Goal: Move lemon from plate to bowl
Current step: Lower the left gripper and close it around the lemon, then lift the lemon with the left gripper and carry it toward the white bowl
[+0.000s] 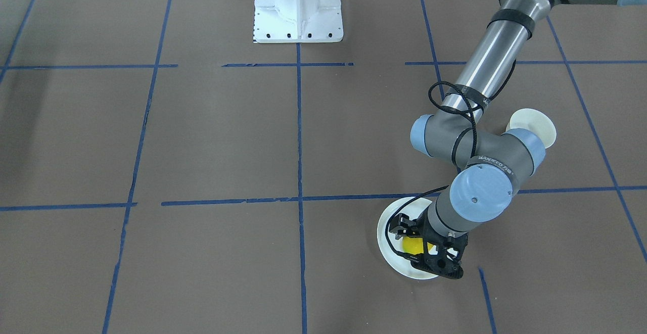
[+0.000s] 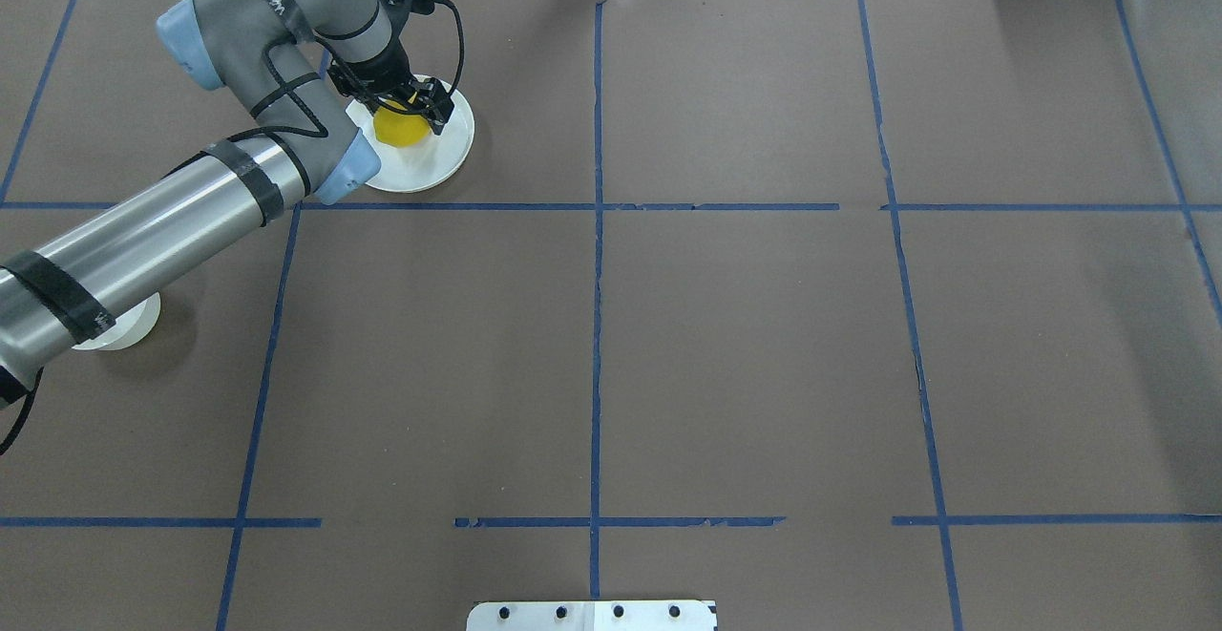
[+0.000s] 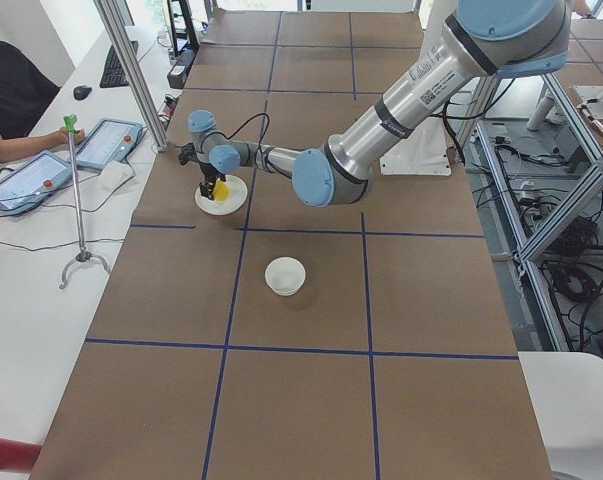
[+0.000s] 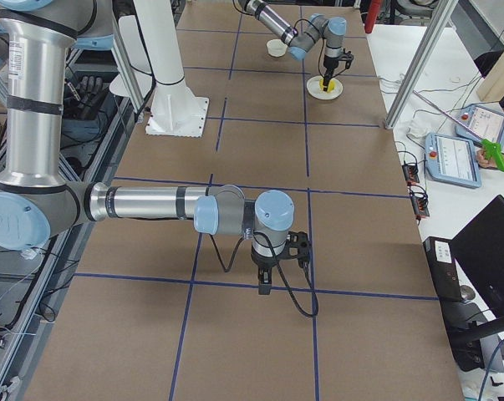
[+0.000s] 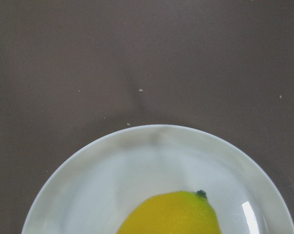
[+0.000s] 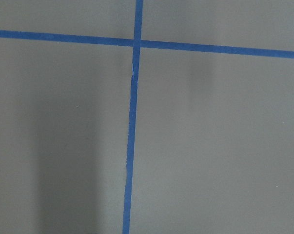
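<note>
Lemon (image 2: 399, 130) is what my left pincer (image 2: 403, 114) straddles, one black finger on each side of the fruit. From these angles I cannot tell whether the fingers press it or merely flank it. The lemon is over the plate (image 2: 449, 149), which sits in the left half of the worktop (image 2: 745, 354), at the edge away from my base. My left wrist camera looks down on the white rim with the yellow fruit at the bottom of its view. The lemon's small green tip (image 5: 201, 193) points toward the rim.

The bowl (image 3: 285, 276) stands in the worktop's left half, about midway between its long edges and well apart from the plate. My left forearm hides part of it from above.

Pale lettering (image 1: 489, 162) runs round the collar of my left wrist joint, but it is too blurred for me to read with certainty. A white sticker with a dark square code (image 3: 427, 84) sits on my left upper arm, and its print is too small to make out.

My right pincer (image 4: 265, 284) points down over the worktop's right side. It shows only from the right end, so I cannot tell whether it is spread or pressed together. Its wrist camera sees brown surface and a crossing of blue tape lines (image 6: 132, 146).
</note>
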Available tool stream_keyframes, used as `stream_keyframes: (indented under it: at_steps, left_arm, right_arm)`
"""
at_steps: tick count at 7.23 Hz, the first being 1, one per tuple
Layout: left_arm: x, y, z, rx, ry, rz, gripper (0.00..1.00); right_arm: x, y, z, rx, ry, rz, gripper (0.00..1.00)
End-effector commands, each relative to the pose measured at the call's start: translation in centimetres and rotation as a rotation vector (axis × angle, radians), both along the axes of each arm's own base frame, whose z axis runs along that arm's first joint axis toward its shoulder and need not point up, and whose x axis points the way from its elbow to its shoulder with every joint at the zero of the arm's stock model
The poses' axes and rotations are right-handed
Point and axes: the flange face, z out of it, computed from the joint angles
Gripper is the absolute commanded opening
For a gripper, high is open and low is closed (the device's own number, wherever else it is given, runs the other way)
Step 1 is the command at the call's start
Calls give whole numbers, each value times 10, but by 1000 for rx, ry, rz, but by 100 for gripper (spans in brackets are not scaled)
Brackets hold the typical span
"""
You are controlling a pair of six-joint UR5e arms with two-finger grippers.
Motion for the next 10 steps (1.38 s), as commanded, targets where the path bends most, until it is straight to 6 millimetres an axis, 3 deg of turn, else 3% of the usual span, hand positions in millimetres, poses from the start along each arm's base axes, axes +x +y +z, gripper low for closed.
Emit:
stream_keyframes:
  at_steps: [1,3,4,5,7,9,10]
  left_arm:
    - [2,1,1,-4,-1,-1,70]
    - [-3,-1,-4,1,6,-7,19]
    - [-27,-13,-15,10,22,-31,1]
    - [-54,-19,-30,25,30,-59,0]
    - [-99,14,-22,5,47,-62,0]
    - [-163,70,10,-61,7,-105,0]
    - [-189,105,41,-92,-11,-113,0]
  right_arm:
    - [0,0,0,0,0,0,100]
    - [0,0,0,0,0,0,100]
    - [0,0,0,0,0,0,100]
    - [0,0,0,0,0,0,100]
    - [0,0,0,0,0,0,100]
    - [0,0,0,0,0,0,100]
    - [0,0,0,0,0,0,100]
